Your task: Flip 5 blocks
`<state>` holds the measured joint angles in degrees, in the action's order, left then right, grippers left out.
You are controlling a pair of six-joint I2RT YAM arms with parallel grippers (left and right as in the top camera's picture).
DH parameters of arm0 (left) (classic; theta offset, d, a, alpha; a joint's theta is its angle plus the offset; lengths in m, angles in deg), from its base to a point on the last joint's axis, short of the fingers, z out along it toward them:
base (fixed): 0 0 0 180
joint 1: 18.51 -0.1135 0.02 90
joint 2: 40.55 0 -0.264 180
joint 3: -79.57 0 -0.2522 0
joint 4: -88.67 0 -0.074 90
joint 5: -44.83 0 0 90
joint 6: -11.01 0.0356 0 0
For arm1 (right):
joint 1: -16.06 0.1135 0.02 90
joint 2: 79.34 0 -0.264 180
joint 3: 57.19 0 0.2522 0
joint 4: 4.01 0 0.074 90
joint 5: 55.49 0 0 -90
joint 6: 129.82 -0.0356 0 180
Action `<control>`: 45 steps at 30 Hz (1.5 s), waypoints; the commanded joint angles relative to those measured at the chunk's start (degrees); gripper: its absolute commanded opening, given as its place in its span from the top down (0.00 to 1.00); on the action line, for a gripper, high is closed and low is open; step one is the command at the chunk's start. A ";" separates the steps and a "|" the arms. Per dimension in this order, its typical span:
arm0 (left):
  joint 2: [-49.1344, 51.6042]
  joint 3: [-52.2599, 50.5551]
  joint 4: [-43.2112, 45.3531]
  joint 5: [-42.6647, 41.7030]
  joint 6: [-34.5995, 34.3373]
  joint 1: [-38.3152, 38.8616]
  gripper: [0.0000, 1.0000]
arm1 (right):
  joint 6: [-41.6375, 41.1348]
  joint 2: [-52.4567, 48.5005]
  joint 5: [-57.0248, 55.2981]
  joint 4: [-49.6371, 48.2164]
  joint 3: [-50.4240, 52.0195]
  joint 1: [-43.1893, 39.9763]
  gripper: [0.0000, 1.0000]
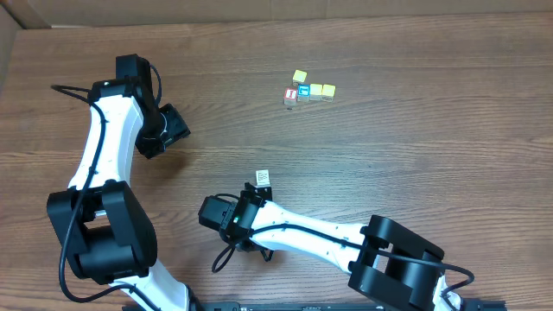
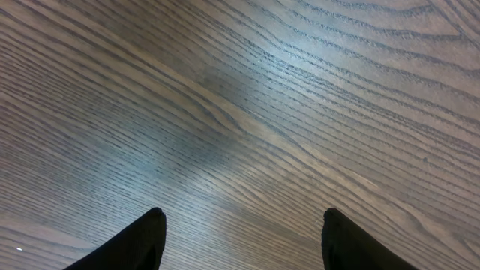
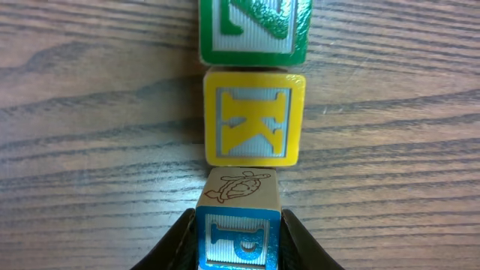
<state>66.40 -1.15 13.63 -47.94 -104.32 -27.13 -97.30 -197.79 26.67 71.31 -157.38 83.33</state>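
Observation:
In the right wrist view my right gripper point(image 3: 238, 229) is shut on a blue block with a blue P point(image 3: 238, 241). Its black fingers point(image 3: 180, 241) press both side faces, and a fish drawing shows on the block's wooden far face. Just beyond it a yellow K block point(image 3: 253, 116) and a green Z block point(image 3: 253, 30) lie in one line on the wood. Overhead, a cluster of small blocks point(image 1: 309, 88) sits at the back right. My left gripper point(image 2: 244, 225) is open over bare wood, at the left of the overhead view point(image 1: 164, 130).
The right arm point(image 1: 294, 229) lies across the front of the brown wooden table point(image 1: 415, 164), with a small white marked piece point(image 1: 262, 178) by its tip. A cube with a red-and-white face point(image 1: 291, 95) stands at the left of the cluster.

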 commanded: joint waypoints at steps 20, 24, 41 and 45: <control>0.61 0.74 0.00 0.37 0.02 0.20 0.41 | -1.51 0.48 0.20 -1.66 0.59 -2.40 0.59; 0.61 0.74 0.00 0.37 0.02 0.20 0.41 | -1.49 0.48 0.15 -1.70 0.59 -2.56 0.54; 0.61 0.72 -0.02 0.37 0.02 0.20 0.41 | -1.25 0.48 -0.02 -1.40 0.59 -2.80 0.62; 0.61 0.74 -0.02 0.37 0.02 0.20 0.41 | -1.03 0.48 -0.09 -1.66 0.59 -2.80 0.62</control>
<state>66.40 -1.15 13.63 -47.94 -104.29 -27.13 -98.26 -197.79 27.02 69.80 -157.19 80.92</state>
